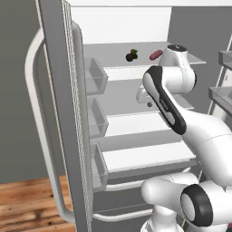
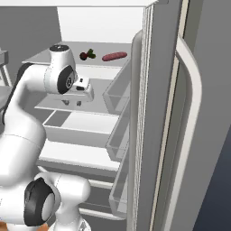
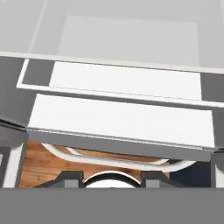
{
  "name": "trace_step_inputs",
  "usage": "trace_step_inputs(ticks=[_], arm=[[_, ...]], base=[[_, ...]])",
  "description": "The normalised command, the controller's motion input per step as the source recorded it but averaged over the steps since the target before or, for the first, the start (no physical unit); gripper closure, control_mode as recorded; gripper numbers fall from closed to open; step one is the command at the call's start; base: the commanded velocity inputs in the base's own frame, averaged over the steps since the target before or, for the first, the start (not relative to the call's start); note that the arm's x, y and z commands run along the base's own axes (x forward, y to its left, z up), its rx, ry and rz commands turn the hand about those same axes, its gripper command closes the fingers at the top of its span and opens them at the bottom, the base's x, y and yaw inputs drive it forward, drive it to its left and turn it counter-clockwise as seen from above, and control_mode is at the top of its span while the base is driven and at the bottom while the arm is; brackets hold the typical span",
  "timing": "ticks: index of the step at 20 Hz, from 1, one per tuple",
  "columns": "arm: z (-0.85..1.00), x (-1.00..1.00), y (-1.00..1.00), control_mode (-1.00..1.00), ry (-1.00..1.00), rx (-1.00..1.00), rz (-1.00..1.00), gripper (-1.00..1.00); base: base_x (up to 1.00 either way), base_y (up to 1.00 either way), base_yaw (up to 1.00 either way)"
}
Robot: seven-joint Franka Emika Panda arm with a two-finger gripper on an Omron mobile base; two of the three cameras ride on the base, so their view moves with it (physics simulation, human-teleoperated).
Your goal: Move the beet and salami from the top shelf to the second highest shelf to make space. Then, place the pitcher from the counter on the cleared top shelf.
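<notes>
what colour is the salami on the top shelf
Pinkish-red; the salami shows best in the right base view.

Base views flank open fridge, hand view probably downward

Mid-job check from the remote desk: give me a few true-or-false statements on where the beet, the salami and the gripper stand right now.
1. The beet lies on the top shelf of the open fridge. True.
2. The salami has been moved down to the second highest shelf. False: it lies on the top shelf, beside the beet and apart from it.
3. The gripper holds the beet. False: it holds nothing and hangs below the top shelf.
4. In the left base view the beet lies left of the salami. True.
5. The fridge doors are shut. False: both doors stand open, their bins in sight.
</notes>
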Motion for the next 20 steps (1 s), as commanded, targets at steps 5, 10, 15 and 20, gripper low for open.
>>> trace_step_inputs(ticks=[5,10,15,20], arm=[[0.02,-0.03,0.05,-1.0,-0.16,-0.01,0.0,-1.0],[0.35,-0.09,0.01,-1.0,-0.44,0.0,-0.01,-1.0],[0.49,-0.01,0.0,-1.0,-0.45,0.0,0.0,-1.0],[0.58,0.02,0.0,-1.0,-0.26,0.0,0.0,-1.0]], base=[[0.0,0.0,0.0],[0.0,0.0,0.0],[0.0,0.0,0.0],[0.0,0.0,0.0]])
